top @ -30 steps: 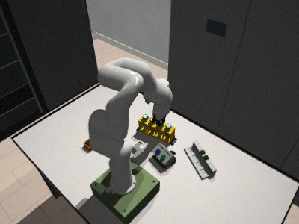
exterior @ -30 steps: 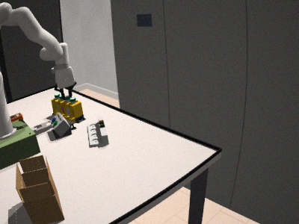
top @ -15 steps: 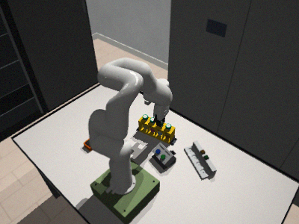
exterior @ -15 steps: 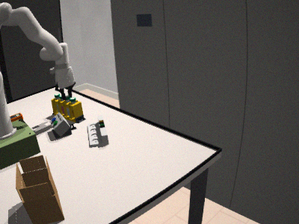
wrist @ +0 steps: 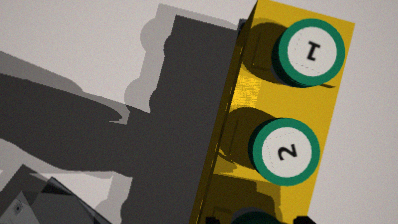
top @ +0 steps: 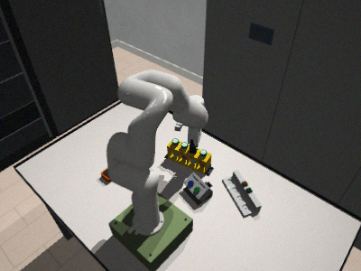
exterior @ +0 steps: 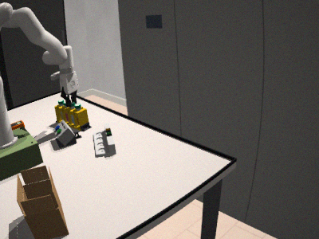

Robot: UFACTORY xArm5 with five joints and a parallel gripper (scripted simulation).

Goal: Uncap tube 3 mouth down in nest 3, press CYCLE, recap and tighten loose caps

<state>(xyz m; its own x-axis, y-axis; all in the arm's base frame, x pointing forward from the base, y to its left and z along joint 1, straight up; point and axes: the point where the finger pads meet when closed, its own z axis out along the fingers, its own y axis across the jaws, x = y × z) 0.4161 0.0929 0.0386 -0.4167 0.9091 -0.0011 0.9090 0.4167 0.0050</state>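
Cap tray (exterior: 103,144) lies on the desk (exterior: 167,171), well apart from the decapping station (exterior: 72,115), off its tube-4 end. Key housing (exterior: 64,135) is just on the station's arm-base side, neither key visibly lit. Gripper (top: 193,148) is right over the station at slot 3, fingers half-spread and straddling the cap of tube 3 (wrist: 255,218) without clamping it. Cap sits on its tube; only a sliver shows at the wrist view's edge, so I can't tell how far it's unscrewed.

Risks:
- Twisting or lifting with this loose hold means fingers slip and the cap stays.
- Neighbours cap 2 (wrist: 286,151) and cap 4 (top: 203,153) are close, so a finger could clip and loosen one.
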